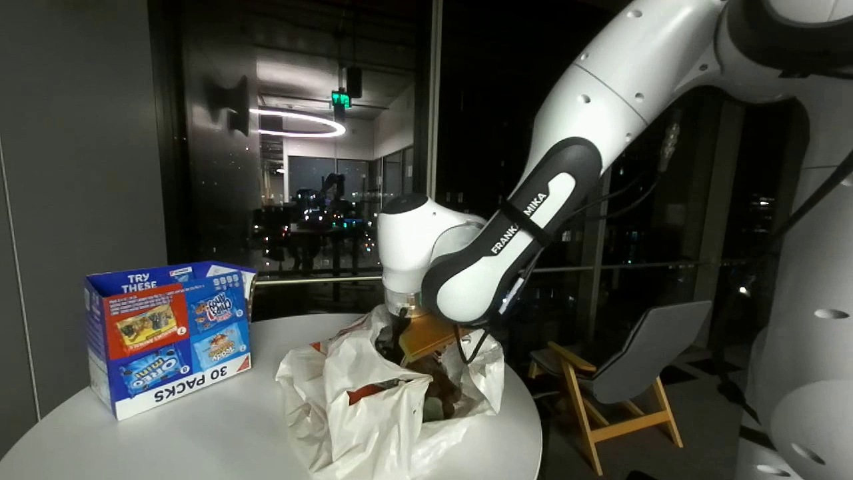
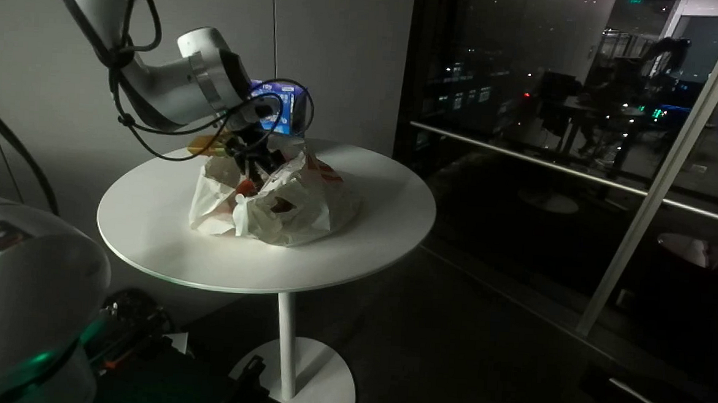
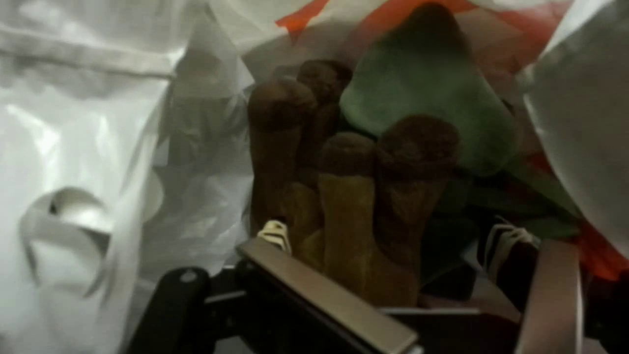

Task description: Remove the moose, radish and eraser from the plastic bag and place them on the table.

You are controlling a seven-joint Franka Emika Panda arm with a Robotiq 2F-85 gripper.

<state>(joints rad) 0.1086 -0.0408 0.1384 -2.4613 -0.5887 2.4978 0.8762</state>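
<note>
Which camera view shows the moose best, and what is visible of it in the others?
The wrist view: it looks into the bag, and the moose shows large, its tan limbs ending darker. Each exterior view shows less: brown parts in the bag's opening, or a dark patch that I cannot identify.

in both exterior views the plastic bag (image 1: pixel 373 427) hides the lower end of the gripper (image 3: pixel 393 238), and the arm (image 2: pixel 212 77) runs off the top. in an exterior view the near edge of the table (image 1: pixel 213 440) is cut off by the bottom. in an exterior view the arm covers part of the carton (image 2: pixel 287 105) at the table's far edge. in the wrist view the gripper hides the lower part of the moose (image 3: pixel 346 211); a grey-green thing (image 3: pixel 422 93) is too dim and blurred to name.
</note>
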